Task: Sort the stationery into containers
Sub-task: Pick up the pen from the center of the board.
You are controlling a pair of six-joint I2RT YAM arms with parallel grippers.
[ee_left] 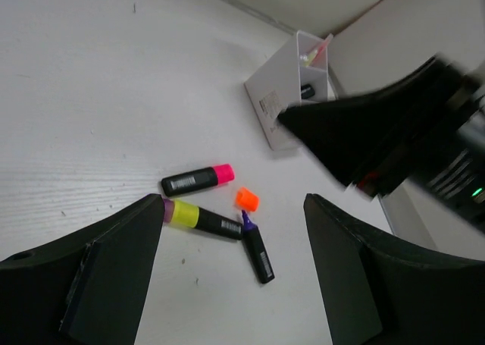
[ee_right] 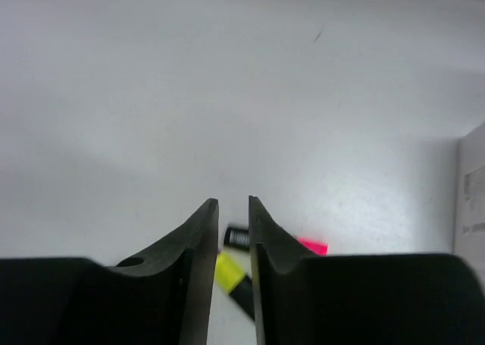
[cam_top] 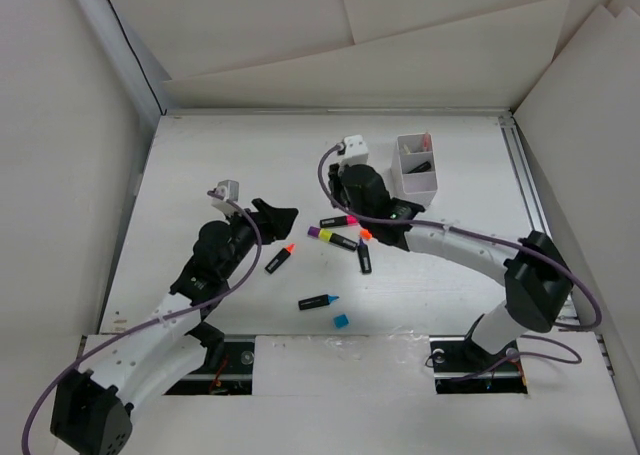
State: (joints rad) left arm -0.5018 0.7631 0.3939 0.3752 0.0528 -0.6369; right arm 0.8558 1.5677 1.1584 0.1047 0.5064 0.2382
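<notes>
White table (cam_top: 200, 175), box (cam_top: 415, 185) at the far right, markers (cam_top: 317, 301) loose mid-table. Right gripper (ee_right: 233, 202) hangs over the pink marker (ee_left: 197, 180), jaws pinched to a slit, empty; it should open wider, square across the barrel, then drop. Left gripper (ee_left: 233, 201) gapes wide, holding nothing

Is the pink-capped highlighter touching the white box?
Apart. The left wrist view shows a plain stretch of bare table between the pink-capped highlighter and the white box.
</notes>
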